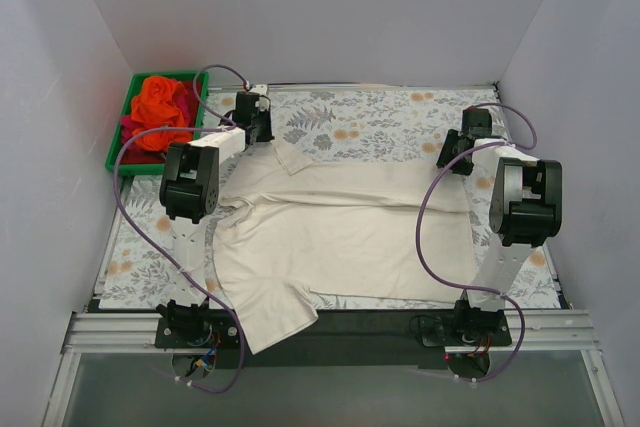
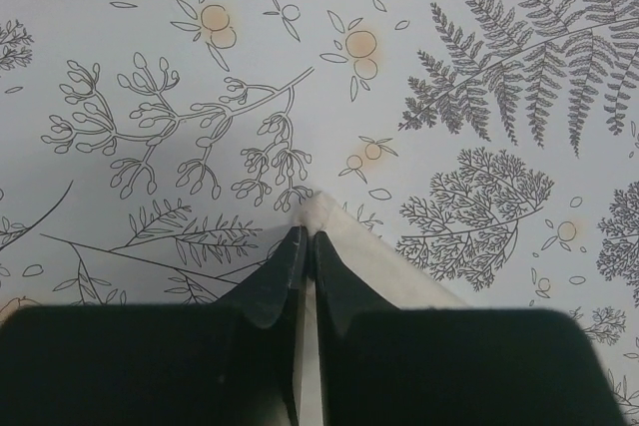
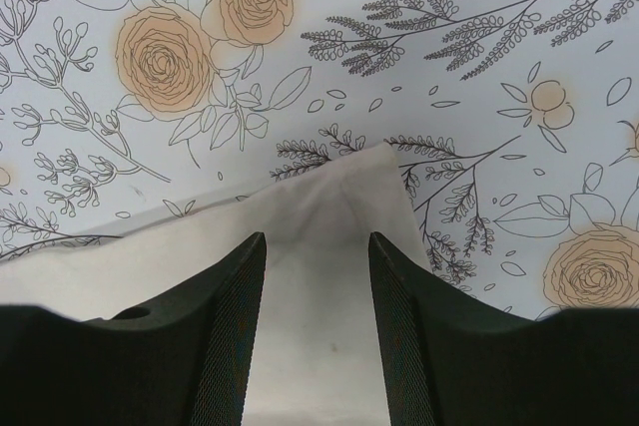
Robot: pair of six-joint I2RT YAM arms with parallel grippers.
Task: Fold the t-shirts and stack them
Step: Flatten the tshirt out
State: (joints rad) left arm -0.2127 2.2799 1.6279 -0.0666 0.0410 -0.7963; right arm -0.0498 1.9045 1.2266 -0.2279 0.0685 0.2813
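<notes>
A large cream t-shirt (image 1: 340, 227) lies spread across the floral tablecloth, its near-left part hanging over the front edge. My left gripper (image 1: 258, 127) sits at the shirt's far-left corner. In the left wrist view the left gripper (image 2: 308, 236) is shut, with a cream cloth corner (image 2: 321, 214) pinched at its tips. My right gripper (image 1: 452, 157) is at the far-right corner. In the right wrist view the right gripper (image 3: 317, 241) is open, and the shirt's pointed corner (image 3: 334, 202) lies flat between its fingers. An orange t-shirt (image 1: 165, 102) and a red-magenta one (image 1: 130, 125) are bunched in a tray.
The green tray (image 1: 114, 147) holding the bunched shirts stands at the far left, on the tablecloth (image 1: 400, 112). White walls close in the table on the left, back and right. A metal rail with both arm bases runs along the near edge.
</notes>
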